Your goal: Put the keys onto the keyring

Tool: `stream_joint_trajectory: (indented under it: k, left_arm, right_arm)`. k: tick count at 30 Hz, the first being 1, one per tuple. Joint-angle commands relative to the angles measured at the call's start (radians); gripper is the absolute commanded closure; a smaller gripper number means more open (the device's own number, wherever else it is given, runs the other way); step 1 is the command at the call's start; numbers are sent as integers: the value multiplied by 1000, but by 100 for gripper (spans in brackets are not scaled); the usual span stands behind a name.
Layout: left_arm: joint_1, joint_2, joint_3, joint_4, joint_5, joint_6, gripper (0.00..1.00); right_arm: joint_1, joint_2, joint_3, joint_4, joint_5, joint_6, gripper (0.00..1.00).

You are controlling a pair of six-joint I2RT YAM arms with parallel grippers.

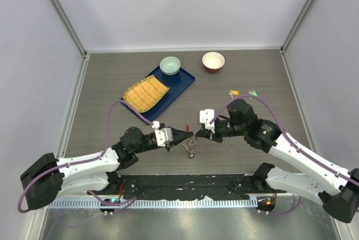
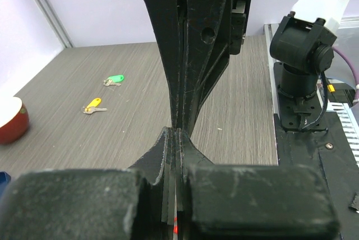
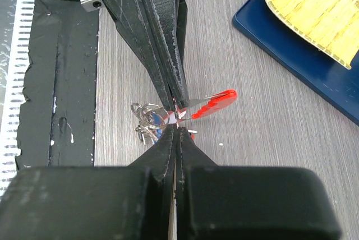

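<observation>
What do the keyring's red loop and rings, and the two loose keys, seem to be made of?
On the keyring, the red loop looks like glossy plastic, perhaps coated metal: even colour, a highlight. Its rings look like bare shiny metal. The yellow key and green key have plastic-looking heads, silvery blades.

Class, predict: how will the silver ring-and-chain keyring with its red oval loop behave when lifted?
The silver ring-and-chain keyring probably flops: its rings bunch loosely. Its red oval loop looks stiff, with a straight, even outline.
</observation>
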Motion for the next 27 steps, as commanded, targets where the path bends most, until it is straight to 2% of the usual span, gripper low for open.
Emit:
stream_joint_trajectory:
  k: [1, 24, 27]
  left_arm:
    - [7, 9, 48, 63, 35, -10, 100]
    - [12, 20, 71, -12, 51, -12, 100]
    - [12, 12, 83, -59, 45, 8, 100]
  right_arm:
    - [4, -32, 23, 46, -69, -10, 99]
    - [-2, -49, 27, 50, -86, 2, 99]
    - [-5, -51, 29, 50, -87, 5, 99]
